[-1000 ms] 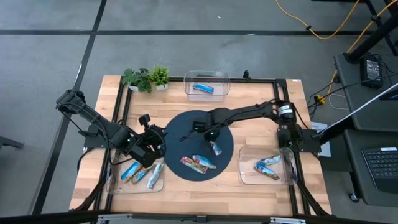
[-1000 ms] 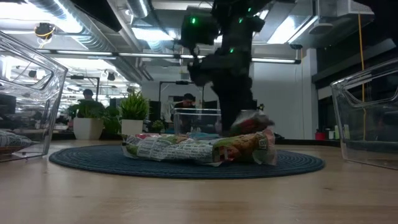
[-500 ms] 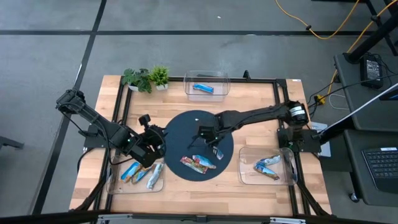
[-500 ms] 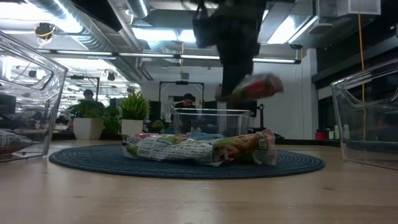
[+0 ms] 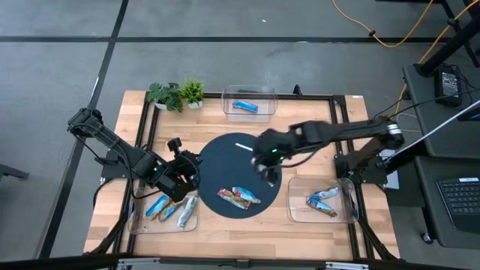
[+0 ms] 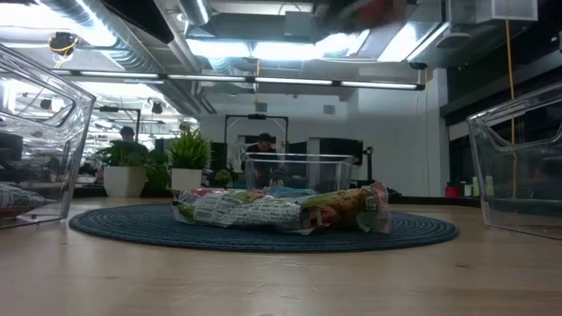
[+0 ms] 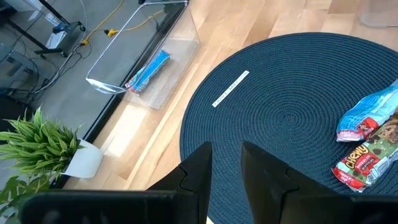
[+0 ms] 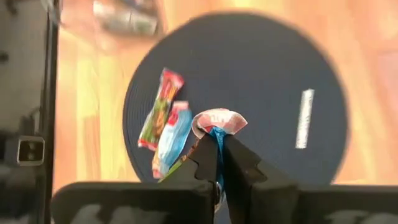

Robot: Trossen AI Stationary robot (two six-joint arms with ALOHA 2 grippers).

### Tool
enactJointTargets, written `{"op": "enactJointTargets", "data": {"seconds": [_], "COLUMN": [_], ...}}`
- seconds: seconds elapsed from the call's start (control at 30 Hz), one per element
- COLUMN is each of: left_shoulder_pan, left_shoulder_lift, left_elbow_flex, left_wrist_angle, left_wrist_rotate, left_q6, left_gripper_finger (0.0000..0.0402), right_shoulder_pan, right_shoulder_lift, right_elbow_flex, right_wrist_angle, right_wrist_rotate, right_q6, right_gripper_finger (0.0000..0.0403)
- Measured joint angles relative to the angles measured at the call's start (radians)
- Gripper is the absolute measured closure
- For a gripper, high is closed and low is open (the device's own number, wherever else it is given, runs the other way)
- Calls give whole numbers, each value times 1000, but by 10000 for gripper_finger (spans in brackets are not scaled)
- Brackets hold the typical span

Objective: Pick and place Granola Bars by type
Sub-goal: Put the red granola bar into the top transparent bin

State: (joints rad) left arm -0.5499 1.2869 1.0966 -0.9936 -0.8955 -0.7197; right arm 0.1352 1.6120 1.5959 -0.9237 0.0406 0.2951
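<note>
A: R end effector (image 8: 216, 163)?
B: Clamped on a red-and-blue foil bar (image 8: 216, 122), above the round dark woven mat (image 5: 225, 154).
A: L end effector (image 7: 225, 163)?
B: Beside mat, fingers slightly apart, holding nothing.

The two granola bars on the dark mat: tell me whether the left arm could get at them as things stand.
Probably yes. The left gripper hangs at the mat's left edge, holding nothing, and bare mat lies between it and the two granola bars. The right gripper, shut on a bar, is raised off to their right.
</note>
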Motion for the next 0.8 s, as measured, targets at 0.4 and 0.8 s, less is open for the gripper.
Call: {"op": "enactJointTargets", "data": {"seconds": [0.4, 0.8], "left_shoulder_pan": [0, 0], "left_shoulder_lift": [0, 0], "left_elbow_flex": [0, 0], "left_wrist_angle": [8, 10], "left_wrist_rotate": [0, 0], "left_q6": [0, -1], "left_gripper_finger": [325, 325], "right_shoulder_pan": [0, -93], "right_shoulder_lift": [-166, -167], "right_elbow_flex": [0, 7], "right_wrist_angle": [6, 70], "right_wrist_rotate": [71, -11], "right_q6": [5, -174], "right_gripper_finger": [390, 391]}}
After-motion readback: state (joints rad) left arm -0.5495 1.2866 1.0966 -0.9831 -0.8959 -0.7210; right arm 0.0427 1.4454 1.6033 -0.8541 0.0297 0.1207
